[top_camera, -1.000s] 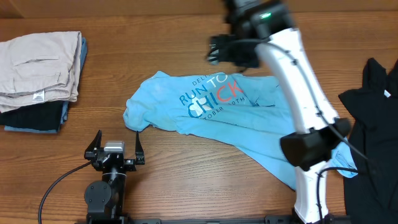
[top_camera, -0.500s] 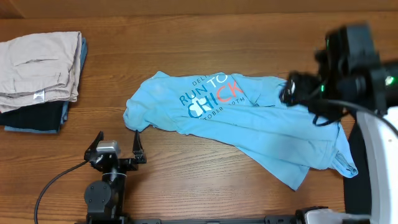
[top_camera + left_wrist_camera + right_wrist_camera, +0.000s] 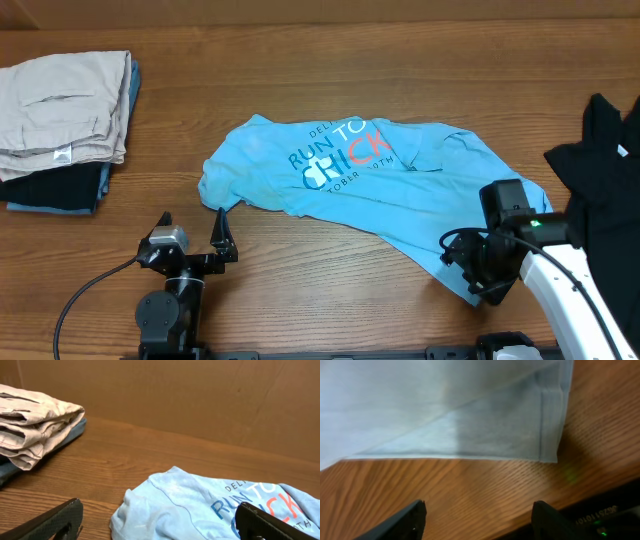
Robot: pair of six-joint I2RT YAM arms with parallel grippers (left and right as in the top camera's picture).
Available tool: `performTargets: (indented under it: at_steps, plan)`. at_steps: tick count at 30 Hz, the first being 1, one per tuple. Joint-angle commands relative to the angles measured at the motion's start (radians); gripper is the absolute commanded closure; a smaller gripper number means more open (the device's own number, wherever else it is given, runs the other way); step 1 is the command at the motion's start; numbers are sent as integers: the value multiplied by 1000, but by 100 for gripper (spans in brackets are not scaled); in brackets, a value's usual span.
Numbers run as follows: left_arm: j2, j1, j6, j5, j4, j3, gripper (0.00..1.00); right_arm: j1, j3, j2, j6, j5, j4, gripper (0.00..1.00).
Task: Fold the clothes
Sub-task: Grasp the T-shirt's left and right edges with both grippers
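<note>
At T-shirt (image 3: 470,410) hem corner | right hand (image 3: 477,515) is hovering part-open, empty | left hand (image 3: 192,220) is gaping near sleeve edge, empty

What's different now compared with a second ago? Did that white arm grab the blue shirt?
No. The right arm swung from reaching over the far edge of the light blue T-shirt back to the near right. It is now low by the shirt's hem corner, its jaws apart with nothing between them. Nothing was taken hold of or let go. The shirt, the left arm with jaws wide, the beige pile and the black garment stayed put.
</note>
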Motion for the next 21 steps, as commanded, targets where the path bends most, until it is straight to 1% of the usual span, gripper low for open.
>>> performTargets:
  at_steps: [1, 2, 7, 9, 11, 14, 15, 16, 17, 19, 21]
  plan:
    - [-7, -6, -39, 13, -1, -3, 0, -3, -76, -9, 160, 47, 63, 29]
    - [-7, -6, -64, 13, -1, -3, 0, -3, -86, -9, 187, 65, 72, 29]
    - [-7, -6, -66, 12, -1, -3, 0, -3, -144, -9, 266, 84, 129, 28]
    - [-7, -6, -66, 12, -1, -3, 0, -3, -172, -9, 268, 84, 154, 28]
    - [-7, -6, -66, 13, -1, -3, 0, -3, -203, -9, 301, 84, 161, 33]
    - [-7, -6, -66, 13, -1, -3, 0, -3, -223, -9, 349, 88, 163, 36]
    - [-7, -6, -67, 13, -1, -3, 0, -3, -230, -9, 370, 87, 169, 26]
    - [-6, -6, -66, 13, -1, -3, 0, -3, -240, -9, 374, 76, 185, 21]
    - [-6, -6, -66, 13, -1, -3, 0, -3, -249, -9, 374, 59, 203, 20]
    - [10, -6, -67, 13, -1, -3, 0, -4, -276, -9, 377, 31, 255, 19]
    - [44, -6, -67, 13, -1, -3, 0, -25, -282, -9, 377, 34, 271, 19]
